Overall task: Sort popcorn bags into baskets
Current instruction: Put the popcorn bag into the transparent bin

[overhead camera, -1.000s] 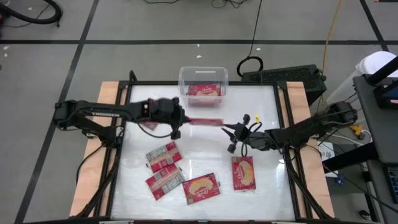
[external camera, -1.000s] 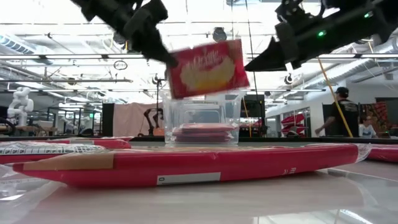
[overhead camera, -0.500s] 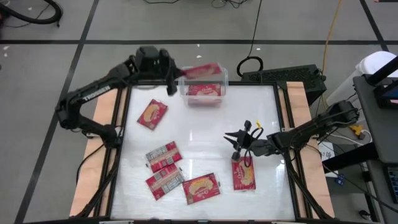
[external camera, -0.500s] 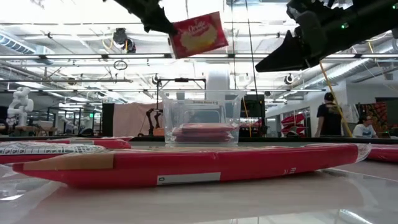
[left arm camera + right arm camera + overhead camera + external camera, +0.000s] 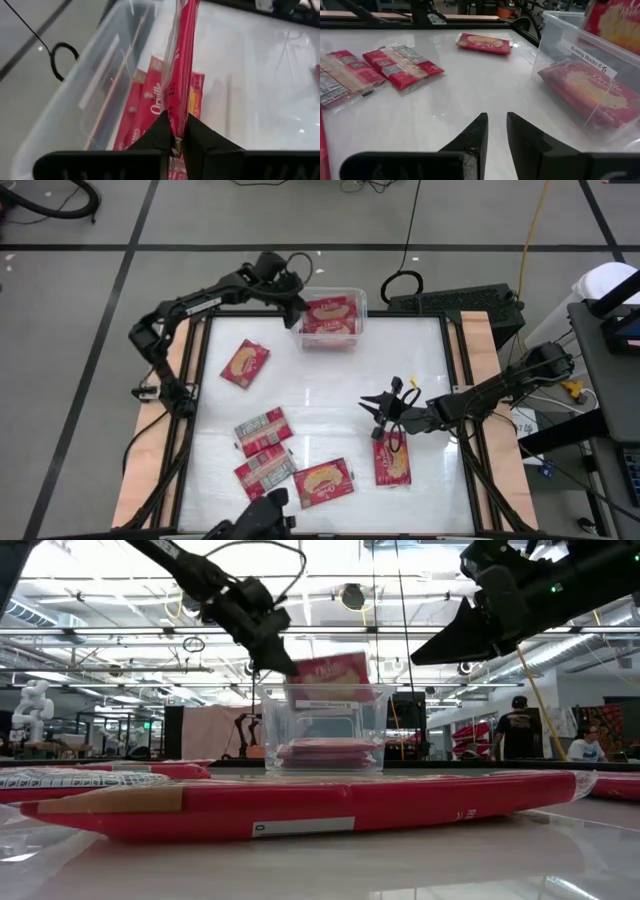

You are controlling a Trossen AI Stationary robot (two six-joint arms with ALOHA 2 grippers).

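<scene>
Left gripper (image 5: 177, 142) pinches a popcorn bag (image 5: 181, 65) (edge-on) seemingly inside the bin (image 5: 75, 107).

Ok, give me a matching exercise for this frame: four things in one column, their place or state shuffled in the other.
Things:
1. left gripper
2. right gripper
3. bin
4. packet by the left table edge

States:
A. lies alone, popcorn picture up
B. holds nothing, above the table
C. shut on a packet over the bin
D. clear, at the table's far edge, packets inside

Pairs: 1-C, 2-B, 3-D, 4-A
</scene>
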